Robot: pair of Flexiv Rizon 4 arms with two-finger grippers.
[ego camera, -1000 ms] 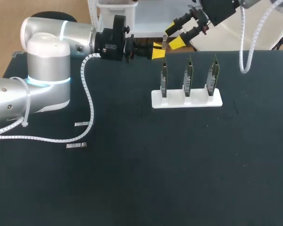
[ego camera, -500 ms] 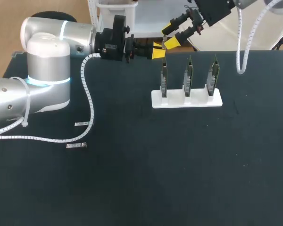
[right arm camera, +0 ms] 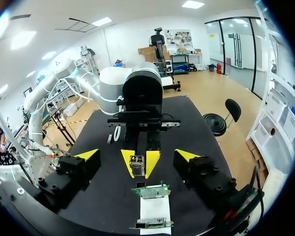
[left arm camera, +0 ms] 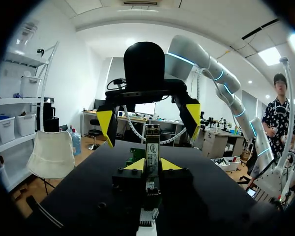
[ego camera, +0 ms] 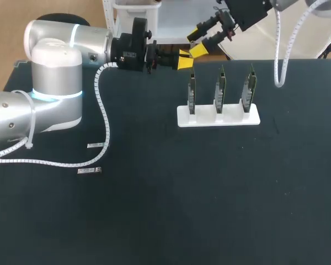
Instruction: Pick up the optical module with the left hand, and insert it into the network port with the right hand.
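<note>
1. The left gripper (ego camera: 183, 59) pinches the optical module (left arm camera: 152, 149) between its yellow tips. In the head view it is above the table's far edge, at about 12 o'clock from the table's middle. The tips appear to hold only one end of the module, so a nudge could tilt it or work it loose.
2. The right gripper (ego camera: 197, 44) faces it with fingers (left arm camera: 105, 126) spread wide and touching nothing. The module lies ahead of the gap between them. If the gripper closes off-centre, one tip meets the module first and pushes it askew.
3. The two grippers are nose to nose, so a careless advance by the right one risks yellow tip striking yellow tip.
4. If the left lets go before the right has squeezed, the module drops. It could fall toward the table edge or onto the network cards (ego camera: 191, 91) standing in the white holder (ego camera: 218, 118), at about 5 o'clock from the handover.
5. A crooked grasp carries over to the insertion. The module would meet the port at an angle and could jam or tip the card.
</note>
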